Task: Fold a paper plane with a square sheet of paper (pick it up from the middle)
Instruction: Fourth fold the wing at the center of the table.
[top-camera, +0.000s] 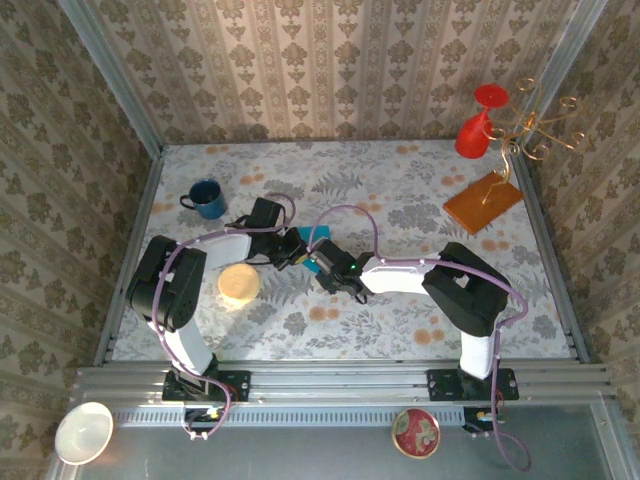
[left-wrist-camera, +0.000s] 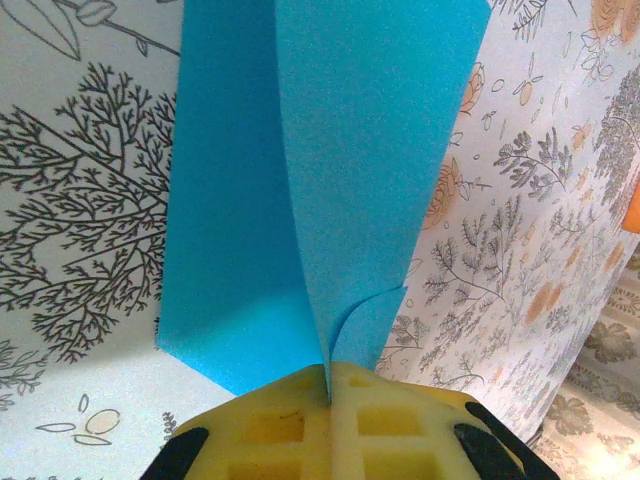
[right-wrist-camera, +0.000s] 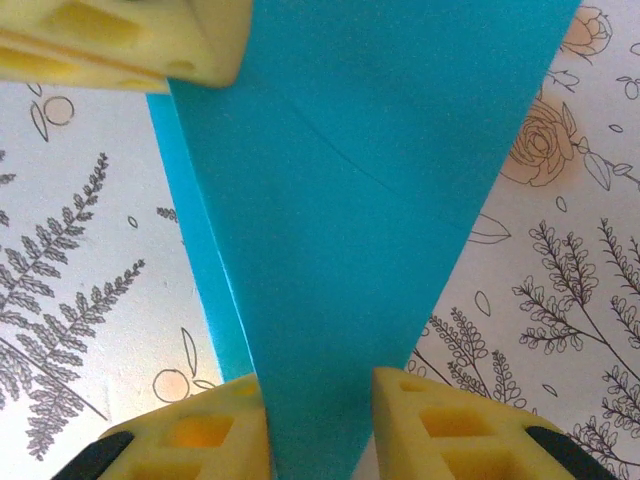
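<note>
Square sheet of paper (top-camera: 318, 238): teal-blue, partly folded, lying at the middle of the floral surface (top-camera: 400, 320) between the two grippers; it is no longer lying flat as a square.

In the left wrist view the paper (left-wrist-camera: 350, 150) is standing up in a long crease, one flap leaning over the other; the crease is running down into the left gripper (left-wrist-camera: 330, 385), whose yellow pads (left-wrist-camera: 390, 420) are pressing together on the fold; the paper is being pinched there.

In the right wrist view the paper (right-wrist-camera: 370, 200) is narrowing to a wedge toward the camera; the narrow end is passing between the fingers (right-wrist-camera: 450, 425) of the right gripper (right-wrist-camera: 320, 430), which are standing apart, one on either side of it; whether they are touching its edges cannot be told. The left gripper's yellow pads (right-wrist-camera: 130, 40) are showing at the paper's left edge.

From above, the left gripper (top-camera: 292, 250) and the right gripper (top-camera: 325, 265) are meeting close together over the paper.

Elsewhere on the surface: a blue mug (top-camera: 205, 198) is standing well apart, far left; a pale round disc (top-camera: 239, 285) is lying near the left arm; an orange-brown sheet (top-camera: 483, 203) is lying far right.
</note>
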